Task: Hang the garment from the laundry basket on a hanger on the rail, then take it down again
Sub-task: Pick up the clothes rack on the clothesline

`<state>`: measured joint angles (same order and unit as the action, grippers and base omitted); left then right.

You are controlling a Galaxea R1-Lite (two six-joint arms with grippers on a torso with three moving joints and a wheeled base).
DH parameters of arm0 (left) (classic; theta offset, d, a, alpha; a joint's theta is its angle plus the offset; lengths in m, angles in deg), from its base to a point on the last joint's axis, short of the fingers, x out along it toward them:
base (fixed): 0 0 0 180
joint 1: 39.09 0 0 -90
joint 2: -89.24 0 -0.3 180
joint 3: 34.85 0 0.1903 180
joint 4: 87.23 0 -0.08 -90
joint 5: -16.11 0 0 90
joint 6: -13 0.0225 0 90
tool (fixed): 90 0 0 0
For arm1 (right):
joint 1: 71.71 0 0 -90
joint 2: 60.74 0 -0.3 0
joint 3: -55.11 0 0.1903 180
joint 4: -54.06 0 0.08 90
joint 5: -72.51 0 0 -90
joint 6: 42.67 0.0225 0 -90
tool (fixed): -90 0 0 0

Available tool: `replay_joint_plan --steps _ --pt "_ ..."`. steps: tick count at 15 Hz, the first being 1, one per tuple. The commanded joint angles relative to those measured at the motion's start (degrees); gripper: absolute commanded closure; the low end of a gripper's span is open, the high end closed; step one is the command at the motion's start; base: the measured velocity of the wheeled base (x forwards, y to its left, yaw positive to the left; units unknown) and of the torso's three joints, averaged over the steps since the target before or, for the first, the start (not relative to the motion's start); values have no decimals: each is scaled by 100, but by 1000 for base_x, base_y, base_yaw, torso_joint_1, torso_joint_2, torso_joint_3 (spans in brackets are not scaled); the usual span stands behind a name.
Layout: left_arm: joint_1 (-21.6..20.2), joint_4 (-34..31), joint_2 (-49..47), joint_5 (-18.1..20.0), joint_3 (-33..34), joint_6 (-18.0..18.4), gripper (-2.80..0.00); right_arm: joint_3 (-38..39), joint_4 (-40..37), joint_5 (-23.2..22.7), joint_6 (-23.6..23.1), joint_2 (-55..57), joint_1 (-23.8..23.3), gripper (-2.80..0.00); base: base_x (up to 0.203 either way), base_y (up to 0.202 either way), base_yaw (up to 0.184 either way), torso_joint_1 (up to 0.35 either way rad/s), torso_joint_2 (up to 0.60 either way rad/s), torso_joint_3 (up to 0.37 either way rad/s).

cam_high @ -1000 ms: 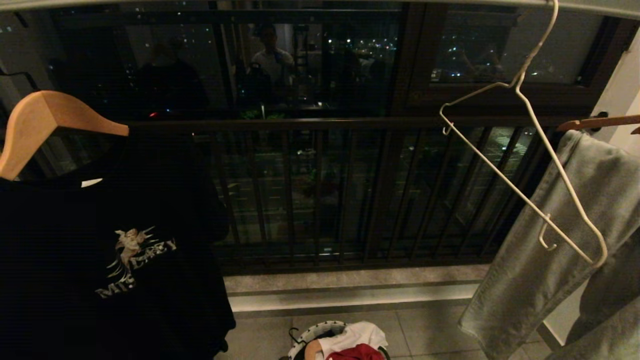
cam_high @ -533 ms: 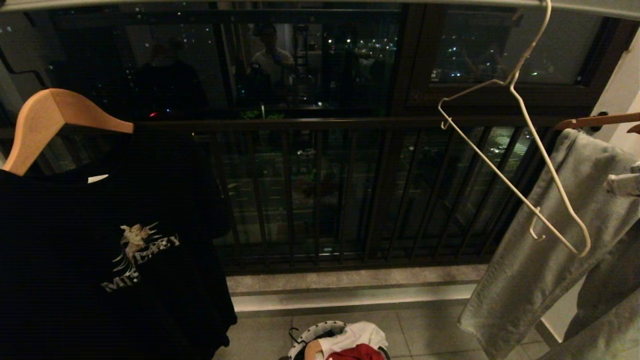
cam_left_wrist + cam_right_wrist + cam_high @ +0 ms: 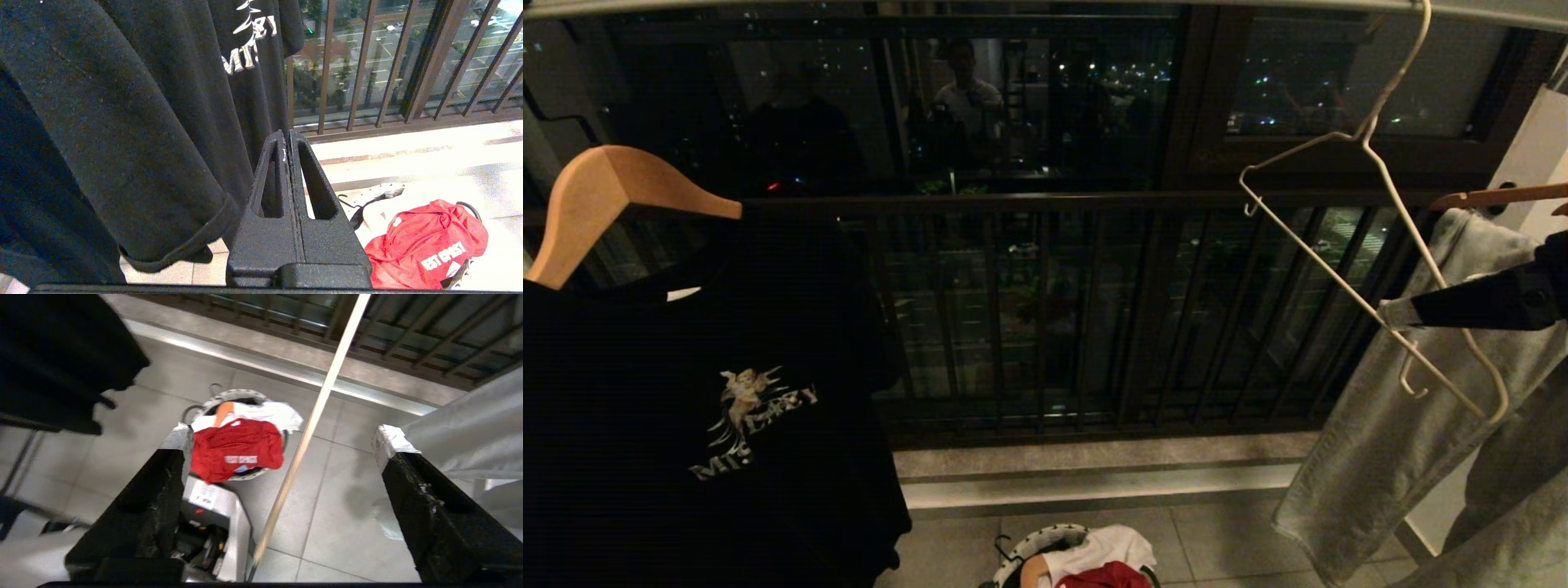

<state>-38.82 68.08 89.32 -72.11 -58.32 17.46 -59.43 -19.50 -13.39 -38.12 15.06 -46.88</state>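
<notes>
Head view: my right gripper (image 3: 282, 457) fingers stand apart around the hanger (image 3: 1372, 269) wire, unclosed; left gripper (image 3: 288, 155) closed, parked. Garment (image 3: 237, 453) lies in the laundry basket (image 3: 229, 396). Risk: the wire swings clear, or I knock the hook off the rail (image 3: 1013, 5).

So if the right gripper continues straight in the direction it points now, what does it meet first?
Most likely the wire hanger: its bar crosses between the open right gripper. Depth is unclear, so contact is not certain.
</notes>
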Motion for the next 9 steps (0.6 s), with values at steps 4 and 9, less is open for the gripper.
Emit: replay_joint_plan --steps 4,9 --pt "0 0 -7 -2 1 2 0 99 269 434 2 424 4 -280 0 0 0 0 0 0" --pt "0 0 -7 -2 1 11 0 335 647 895 166 610 4 -280 0 0 0 0 0 0"
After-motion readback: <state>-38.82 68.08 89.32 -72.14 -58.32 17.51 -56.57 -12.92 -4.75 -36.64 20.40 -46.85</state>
